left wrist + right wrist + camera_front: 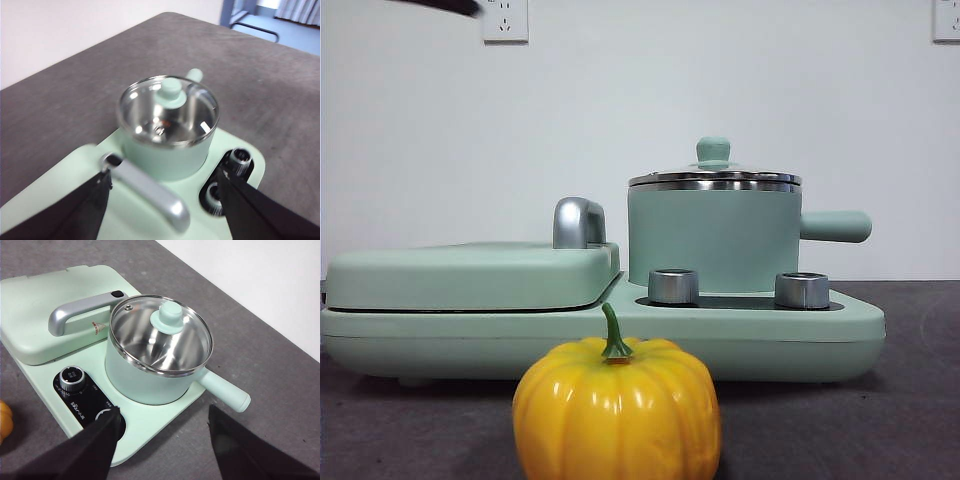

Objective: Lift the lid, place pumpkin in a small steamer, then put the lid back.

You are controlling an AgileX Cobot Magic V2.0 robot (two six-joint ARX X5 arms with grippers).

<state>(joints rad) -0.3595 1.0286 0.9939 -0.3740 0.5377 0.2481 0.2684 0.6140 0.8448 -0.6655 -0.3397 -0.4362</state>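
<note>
Wrist views: left jaws part open, empty | right jaws part open, empty | lid (pixel 161 336) on small steamer (pixel 145 382)

Place: a lab-like test room is suggested.
Evidence: bare white wall (pixel 720 70), wall sockets (pixel 505 20), grey cloth-covered surface (pixel 840 430).

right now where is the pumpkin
In the front view the pumpkin stands on the dark table nearest the camera, in front of the mint-green cooker base, apart from the small steamer behind it.
</note>
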